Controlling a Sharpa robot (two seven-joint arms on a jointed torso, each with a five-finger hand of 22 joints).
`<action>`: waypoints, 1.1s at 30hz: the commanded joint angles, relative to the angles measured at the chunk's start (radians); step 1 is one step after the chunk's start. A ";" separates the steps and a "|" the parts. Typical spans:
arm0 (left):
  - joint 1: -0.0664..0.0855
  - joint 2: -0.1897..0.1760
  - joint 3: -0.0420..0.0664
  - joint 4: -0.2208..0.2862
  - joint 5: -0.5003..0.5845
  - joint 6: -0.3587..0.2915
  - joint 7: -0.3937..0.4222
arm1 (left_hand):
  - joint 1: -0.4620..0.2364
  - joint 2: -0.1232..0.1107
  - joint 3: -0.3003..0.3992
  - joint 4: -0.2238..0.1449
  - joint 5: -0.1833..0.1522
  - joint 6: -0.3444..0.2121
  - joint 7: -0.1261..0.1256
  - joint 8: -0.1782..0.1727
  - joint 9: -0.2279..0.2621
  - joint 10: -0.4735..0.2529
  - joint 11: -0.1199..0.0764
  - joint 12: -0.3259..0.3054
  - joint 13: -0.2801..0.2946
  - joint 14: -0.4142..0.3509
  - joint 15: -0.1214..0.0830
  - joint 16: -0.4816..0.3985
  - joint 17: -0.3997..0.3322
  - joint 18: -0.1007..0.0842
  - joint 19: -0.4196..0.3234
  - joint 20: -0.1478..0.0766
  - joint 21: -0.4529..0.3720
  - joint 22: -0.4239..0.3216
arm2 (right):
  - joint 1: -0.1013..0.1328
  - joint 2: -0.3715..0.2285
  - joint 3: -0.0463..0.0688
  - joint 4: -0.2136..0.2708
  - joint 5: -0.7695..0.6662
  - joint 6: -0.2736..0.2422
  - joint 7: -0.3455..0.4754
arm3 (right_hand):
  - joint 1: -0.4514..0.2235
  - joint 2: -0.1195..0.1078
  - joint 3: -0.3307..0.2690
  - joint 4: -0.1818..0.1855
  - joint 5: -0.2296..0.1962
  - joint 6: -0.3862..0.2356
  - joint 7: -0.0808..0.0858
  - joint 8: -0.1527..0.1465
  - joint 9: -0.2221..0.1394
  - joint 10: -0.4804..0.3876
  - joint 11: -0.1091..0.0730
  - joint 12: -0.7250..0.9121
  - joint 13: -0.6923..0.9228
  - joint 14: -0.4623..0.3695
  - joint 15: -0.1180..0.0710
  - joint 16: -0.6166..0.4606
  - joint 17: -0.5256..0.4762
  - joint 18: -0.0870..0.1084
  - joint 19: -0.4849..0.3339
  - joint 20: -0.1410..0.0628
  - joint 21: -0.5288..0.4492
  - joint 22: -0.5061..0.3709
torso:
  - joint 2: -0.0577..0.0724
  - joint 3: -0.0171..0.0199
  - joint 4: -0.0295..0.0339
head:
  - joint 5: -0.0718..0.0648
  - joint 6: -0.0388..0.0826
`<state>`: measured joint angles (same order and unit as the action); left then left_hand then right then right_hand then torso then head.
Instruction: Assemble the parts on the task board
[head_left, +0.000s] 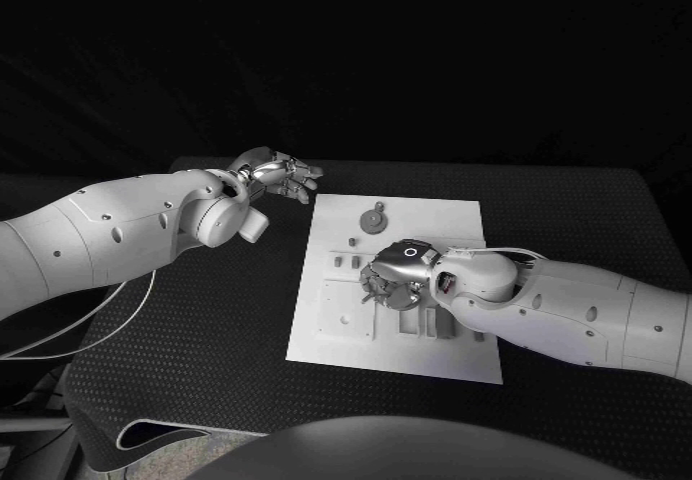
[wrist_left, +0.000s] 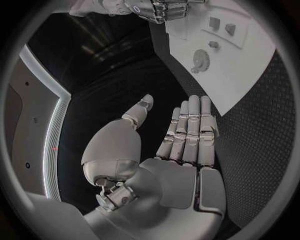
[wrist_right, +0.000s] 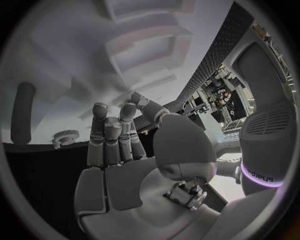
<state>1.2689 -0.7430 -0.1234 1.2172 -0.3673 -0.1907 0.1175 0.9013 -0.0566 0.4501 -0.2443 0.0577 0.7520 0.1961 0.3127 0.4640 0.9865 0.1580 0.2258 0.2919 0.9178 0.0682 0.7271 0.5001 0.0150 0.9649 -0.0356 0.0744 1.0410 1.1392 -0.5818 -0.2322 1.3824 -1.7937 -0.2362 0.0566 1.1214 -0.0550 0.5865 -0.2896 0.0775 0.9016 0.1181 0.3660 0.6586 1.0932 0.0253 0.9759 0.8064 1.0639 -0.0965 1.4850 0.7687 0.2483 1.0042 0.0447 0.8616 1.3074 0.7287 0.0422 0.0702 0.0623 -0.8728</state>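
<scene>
Right hand low over task board – grip unclear; left hand empty, spread. Next – careful seating of part underneath.

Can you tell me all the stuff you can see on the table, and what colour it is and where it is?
table: one, black, under everything.
task board: one, white plate, middle of the table.
gear: one, grey, round with teeth, lying on the far part of the task board.
small parts: a few, grey, on the task board's left side near the right hand; too small to count surely.
cable: one, white, looping below the left arm at the table's left.
left hand: one, silver, at the table's far edge beside the task board's far left corner, fingers straight, holding nothing.
right hand: one, silver, over the middle of the task board, fingers pointing down at it; whether it holds a part cannot be told.
</scene>
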 joint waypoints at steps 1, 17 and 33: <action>0.001 0.000 0.000 0.002 0.004 0.013 0.005 | 0.003 -0.006 -0.001 0.007 -0.003 -0.009 0.020 0.003 -0.001 -0.008 0.000 -0.006 0.001 0.005 0.001 -0.004 0.001 0.007 0.000 0.006 -0.006 -0.002 | -0.004 -0.003 -0.003 -0.001 0.008 -0.004 -0.006 | -0.007 0.021 -0.008 -0.001 0.003 0.156 -0.040 0.012 0.035 -0.094 -0.045 0.039 0.026 0.006 -0.022 0.010 0.004 0.014 -0.005 0.002 0.004 0.020 | 0.000 0.0002 0.0003 | 0.000 0.000; 0.001 0.002 0.000 0.001 0.004 0.014 0.005 | 0.003 -0.006 -0.001 0.007 -0.003 -0.010 0.020 0.004 -0.002 -0.008 0.000 -0.006 0.002 0.005 0.001 -0.005 0.002 0.007 0.000 0.006 -0.006 -0.002 | -0.006 0.003 -0.003 0.002 0.003 -0.008 -0.008 | -0.021 0.046 -0.001 -0.003 0.003 0.116 -0.035 0.029 0.141 -0.157 -0.039 0.125 0.061 -0.023 -0.017 0.034 0.012 0.014 -0.026 0.007 0.017 0.022 | 0.000 0.0000 0.0000 | -0.005 0.000; 0.001 0.004 -0.001 -0.001 0.003 0.017 0.002 | 0.003 -0.006 -0.002 0.008 -0.003 -0.011 0.020 0.004 -0.002 -0.009 0.001 -0.007 0.002 0.005 0.002 -0.006 0.004 0.007 0.001 0.006 -0.006 -0.003 | -0.006 -0.020 -0.001 0.036 0.079 -0.050 -0.017 | -0.022 0.030 -0.019 -0.005 0.002 0.131 -0.044 0.037 0.173 -0.145 -0.048 0.148 0.059 -0.013 -0.023 0.052 0.016 0.014 -0.022 -0.001 0.036 0.023 | 0.000 -0.0014 0.0021 | -0.003 0.000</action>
<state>1.2689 -0.7408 -0.1244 1.2152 -0.3676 -0.1881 0.1149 0.9013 -0.0566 0.4478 -0.2420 0.0577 0.7483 0.1924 0.3127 0.4632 0.9865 0.1580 0.2258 0.2925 0.9178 0.0683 0.7271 0.5021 0.0150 0.9649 -0.0356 0.0744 1.0394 1.1339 -0.5996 -0.2341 1.4102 -1.7565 -0.2694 0.0441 1.1021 -0.0146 0.5740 -0.2938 0.0774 0.9017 0.1180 0.3999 0.8302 1.0932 0.0253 1.1177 0.8662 1.0614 -0.0981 1.5315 0.7837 0.2483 0.9824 0.0519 0.8907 1.3074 0.7289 0.0416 0.0714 0.0579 -0.8728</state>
